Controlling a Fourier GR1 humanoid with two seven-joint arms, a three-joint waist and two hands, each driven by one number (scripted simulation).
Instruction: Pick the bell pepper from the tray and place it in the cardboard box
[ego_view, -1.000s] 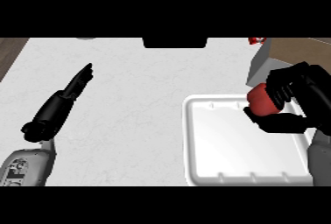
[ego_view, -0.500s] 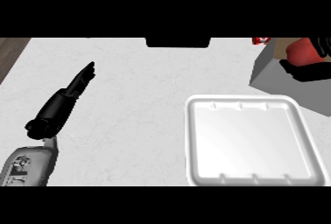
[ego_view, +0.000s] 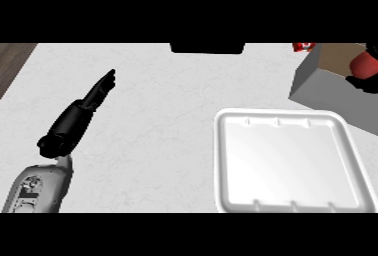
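The red bell pepper (ego_view: 364, 64) is at the view's right edge, over the open cardboard box (ego_view: 319, 81). Only black bits of my right hand (ego_view: 363, 83) show, just above and below the pepper, curled round it. The white tray (ego_view: 284, 165) lies at the lower right with nothing in it. My left hand (ego_view: 77, 117) rests at the left of the counter, fingers straight and pointing up and to the right, holding nothing.
A black object (ego_view: 207, 47) sits at the counter's far edge in the middle. A small red item (ego_view: 301, 46) shows behind the box. The counter's left edge meets a wooden floor strip (ego_view: 15, 60).
My right hand has carried the bell pepper up and to the right, from over the tray's far right corner to over the box. The left arm has stayed still.
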